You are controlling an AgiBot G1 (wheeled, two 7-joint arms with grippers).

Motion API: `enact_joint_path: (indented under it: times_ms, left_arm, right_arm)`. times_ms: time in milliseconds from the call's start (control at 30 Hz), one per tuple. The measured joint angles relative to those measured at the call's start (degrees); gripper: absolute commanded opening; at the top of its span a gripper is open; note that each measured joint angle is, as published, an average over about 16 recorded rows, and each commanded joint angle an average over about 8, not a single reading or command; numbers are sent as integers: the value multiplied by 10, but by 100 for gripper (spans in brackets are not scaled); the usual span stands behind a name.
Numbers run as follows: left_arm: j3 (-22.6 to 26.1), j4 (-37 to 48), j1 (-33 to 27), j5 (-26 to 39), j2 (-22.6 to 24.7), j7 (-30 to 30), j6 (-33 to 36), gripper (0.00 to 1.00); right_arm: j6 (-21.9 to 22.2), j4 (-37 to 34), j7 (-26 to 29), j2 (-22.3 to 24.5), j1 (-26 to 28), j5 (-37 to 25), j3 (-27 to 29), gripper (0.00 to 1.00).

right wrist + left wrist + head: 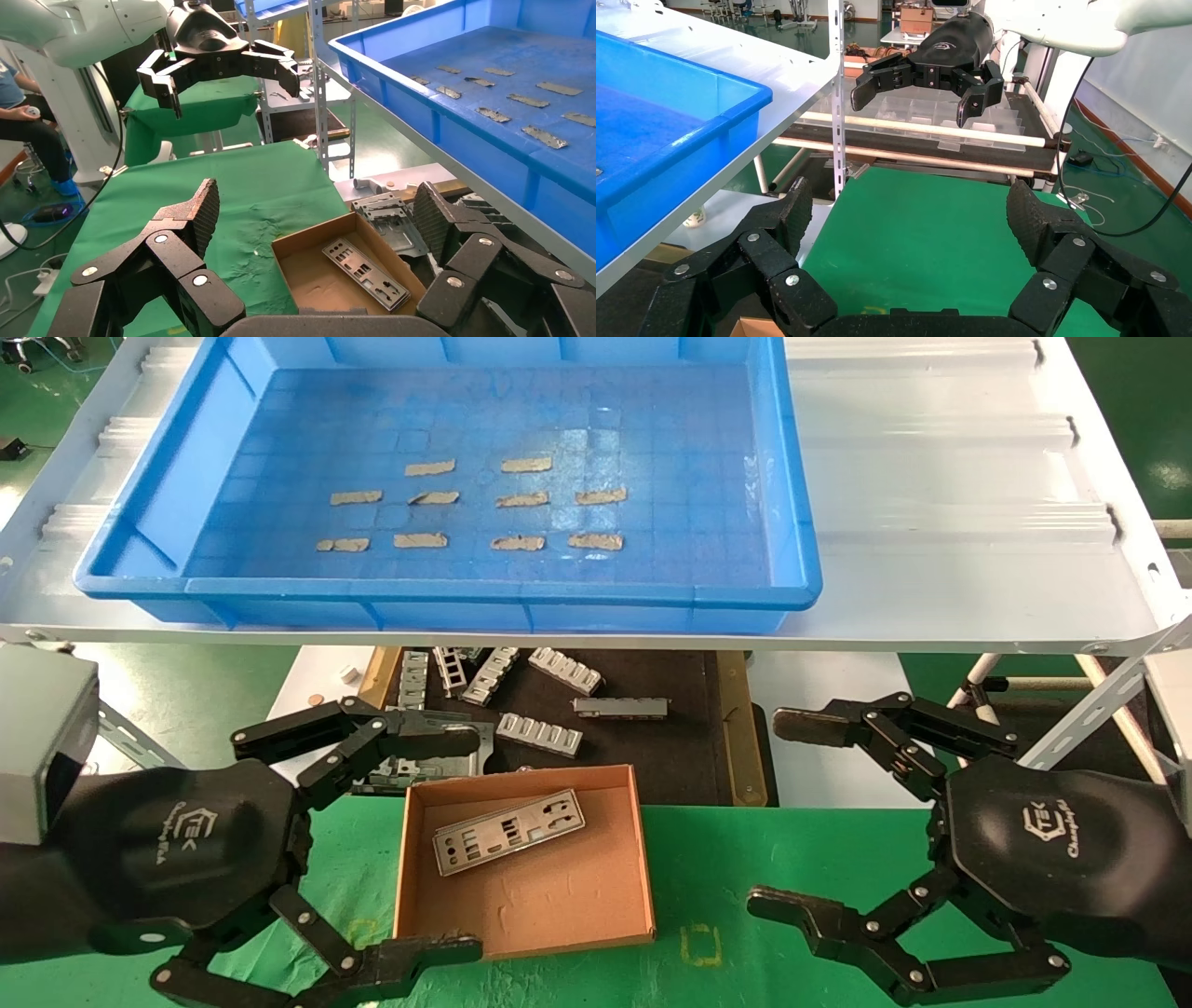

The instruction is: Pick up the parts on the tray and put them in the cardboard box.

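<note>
The blue tray (466, 589) sits on the white shelf. Only tan tape strips (430, 467) show on its floor; no silver parts show in it. The cardboard box (615, 887) lies on the green cloth below, between my grippers. A silver punched plate (508, 831) lies flat inside it, also in the right wrist view (365, 270). My left gripper (466, 845) is open and empty at the box's left side. My right gripper (775, 810) is open and empty, right of the box. Each wrist view shows its own open, empty jaws, left (910, 210) and right (316, 207).
Grey ribbed bracket pieces (540, 733) and a flat grey frame (393, 217) lie on a dark mat (689, 747) behind the box, under the white shelf (931, 523). Green cloth (745, 859) covers the front table. A slotted shelf post (838, 105) stands by the left arm.
</note>
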Motion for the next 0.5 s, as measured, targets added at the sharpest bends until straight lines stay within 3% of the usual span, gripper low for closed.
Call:
enact_joint_path:
  times_ms: [500]
  left_arm:
    - [0,0,0,0,0,0,0,100]
  right_arm:
    - [0,0,0,0,0,0,0,100]
